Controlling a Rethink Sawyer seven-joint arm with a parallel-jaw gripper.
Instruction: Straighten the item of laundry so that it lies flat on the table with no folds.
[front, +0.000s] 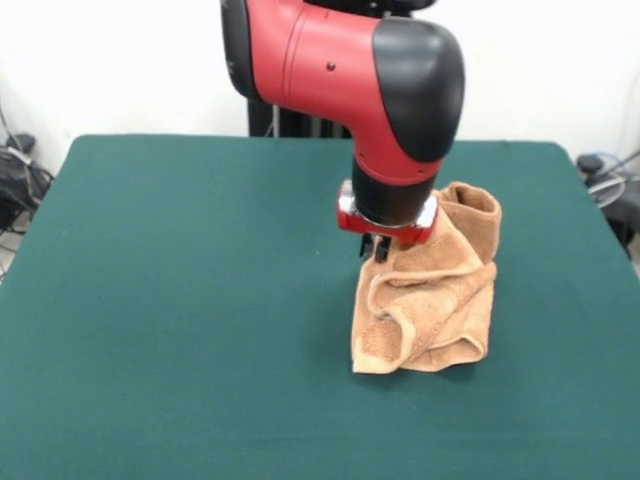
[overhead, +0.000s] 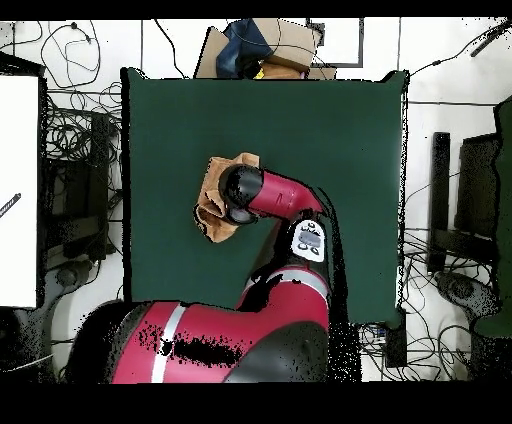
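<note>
The tan-orange towel (front: 430, 310) is bunched and folded, pulled up into a tall heap right of the middle of the dark green table (front: 180, 300). Its lower edge rests on the table and its top rises behind the arm's wrist. My gripper (front: 378, 247) points down at the towel's upper left part and is shut on a fold of the cloth. In the overhead view the towel (overhead: 214, 178) shows on both sides of the wrist, which hides the gripper. The table (overhead: 340, 130) lies around it. The white tag does not show.
The red and black arm (front: 340, 60) comes down from the top over the table's far middle. Cables and equipment (overhead: 70, 170) lie on the floor beyond the table's sides. Cardboard boxes (overhead: 270, 45) stand past the edge farthest from the base.
</note>
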